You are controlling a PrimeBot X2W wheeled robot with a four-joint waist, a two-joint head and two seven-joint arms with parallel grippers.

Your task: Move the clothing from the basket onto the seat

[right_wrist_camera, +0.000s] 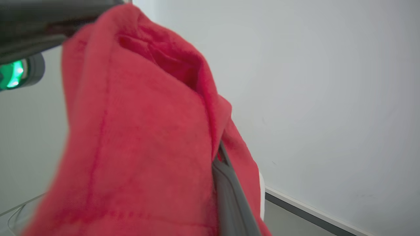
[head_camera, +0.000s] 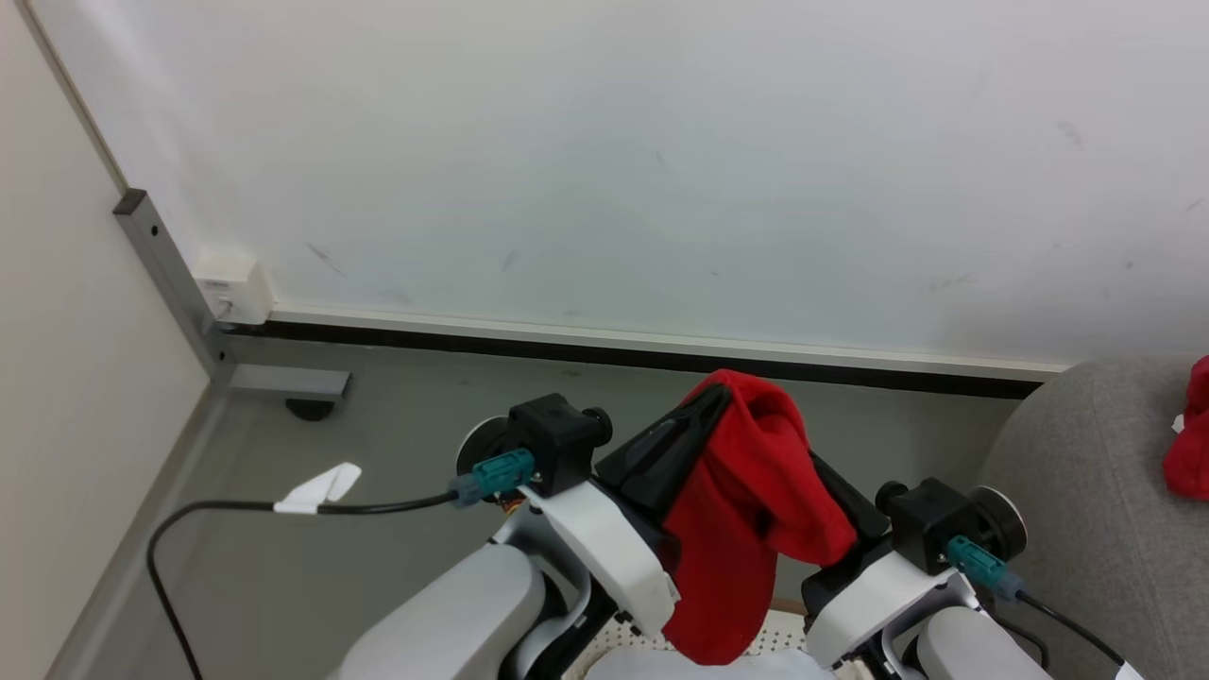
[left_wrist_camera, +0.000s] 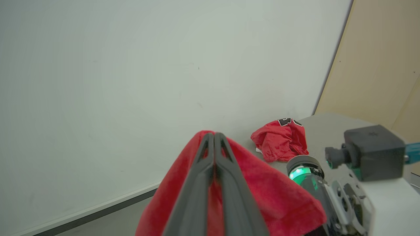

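Left gripper point(left_wrist_camera: 214, 135), pinched shut on a red garment point(head_camera: 746, 510), holds it high above the basket point(head_camera: 784, 638), likely for carrying to the seat point(head_camera: 1067, 491), while the right gripper point(head_camera: 841, 501) sits under cloth, its grip impossible to tell

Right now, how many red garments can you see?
2. One garment hangs from the left pincer over the basket; a numbered one lies on the seat. Others may be hidden.

black numerals point(left_wrist_camera: 288, 121) on crumpled red garment point(left_wrist_camera: 279, 144), too folded to read
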